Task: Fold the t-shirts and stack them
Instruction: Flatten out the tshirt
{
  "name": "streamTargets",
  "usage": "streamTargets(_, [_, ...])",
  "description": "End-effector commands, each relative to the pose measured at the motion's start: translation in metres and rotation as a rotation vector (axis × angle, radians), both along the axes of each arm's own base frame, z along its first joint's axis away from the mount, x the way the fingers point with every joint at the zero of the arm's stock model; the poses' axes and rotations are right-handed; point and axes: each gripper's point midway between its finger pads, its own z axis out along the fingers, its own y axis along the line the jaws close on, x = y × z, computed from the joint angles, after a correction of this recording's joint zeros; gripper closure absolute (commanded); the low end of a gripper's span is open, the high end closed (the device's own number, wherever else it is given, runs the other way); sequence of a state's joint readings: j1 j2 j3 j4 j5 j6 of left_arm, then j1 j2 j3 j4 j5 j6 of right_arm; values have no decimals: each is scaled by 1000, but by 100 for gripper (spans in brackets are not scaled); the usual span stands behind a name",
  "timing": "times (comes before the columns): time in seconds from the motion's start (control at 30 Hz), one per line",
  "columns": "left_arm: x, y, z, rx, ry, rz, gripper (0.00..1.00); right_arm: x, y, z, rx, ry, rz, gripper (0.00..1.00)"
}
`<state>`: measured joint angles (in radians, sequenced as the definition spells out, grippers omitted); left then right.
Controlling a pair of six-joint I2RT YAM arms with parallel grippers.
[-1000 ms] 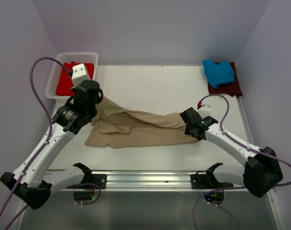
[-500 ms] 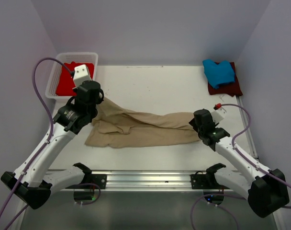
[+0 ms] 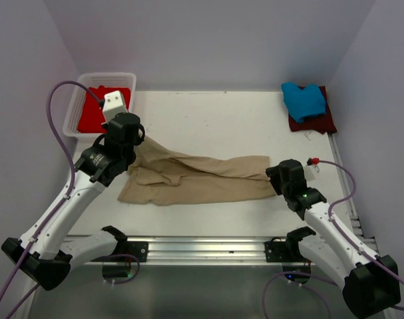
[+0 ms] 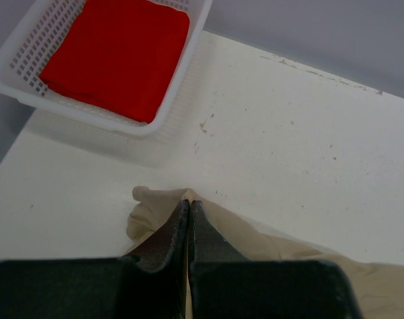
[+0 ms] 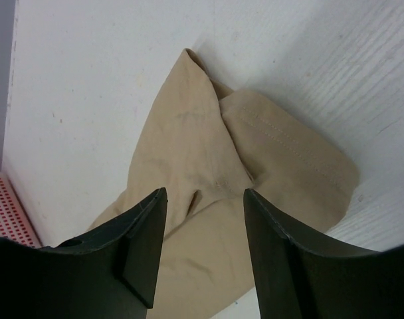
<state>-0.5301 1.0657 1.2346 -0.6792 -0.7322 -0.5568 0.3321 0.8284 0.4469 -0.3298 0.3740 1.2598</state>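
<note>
The tan t-shirt (image 3: pixel 195 178) lies stretched out across the middle of the table. My left gripper (image 3: pixel 137 141) is shut on its upper left corner; in the left wrist view the cloth (image 4: pixel 149 206) bunches around the closed fingertips (image 4: pixel 189 203). My right gripper (image 3: pixel 276 181) is open and empty at the shirt's right end; in the right wrist view the tan cloth (image 5: pixel 282 153) lies folded between and beyond my open gripper (image 5: pixel 205 196). The blue t-shirt (image 3: pixel 303 100) rests on the maroon t-shirt (image 3: pixel 321 121) at the back right. The red t-shirt (image 3: pixel 102 106) lies folded in the basket.
The white lattice basket (image 3: pixel 79 100) stands at the back left corner, also in the left wrist view (image 4: pixel 189 53). A metal rail (image 3: pixel 202 249) runs along the near edge between the arm bases. Purple cables loop off both arms.
My right gripper has closed partway near the shirt's right end and shifted only slightly. The shirt's right end now lies folded. The left gripper has held still.
</note>
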Motion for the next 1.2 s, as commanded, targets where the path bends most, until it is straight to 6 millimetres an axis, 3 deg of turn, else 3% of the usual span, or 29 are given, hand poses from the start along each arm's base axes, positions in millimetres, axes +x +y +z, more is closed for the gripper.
streamTargets(0.0, [0,4,5,-22,-33,18,100,4,6,0,83,-3,-20,46])
streamTargets(0.2, [-2,5,5,-25,-33,18,100,7,15,-27,141,79,-5,47])
streamTargets(0.5, [-3,6,5,-27,-37,23,100,6,7,-28,111,69,-29,50])
streamTargets(0.7, [-2,6,4,-26,-34,23,100,15,-6,-31,36,54,-61,65])
streamTargets(0.87, [-3,7,6,-25,-38,23,100,21,-10,-33,8,59,-60,92])
streamTargets(0.93, [-4,7,5,-22,-34,24,100,22,-11,-29,3,42,-57,100])
streamTargets(1.0, [-4,7,4,-20,-32,24,100,23,-11,-21,-10,23,-42,100])
streamTargets(1.1, [-4,8,1,-18,-28,26,100,24,-14,6,-47,-42,-14,100])
streamTargets(1.17, [-3,6,3,-16,-41,9,100,26,-15,33,-65,-118,12,100])
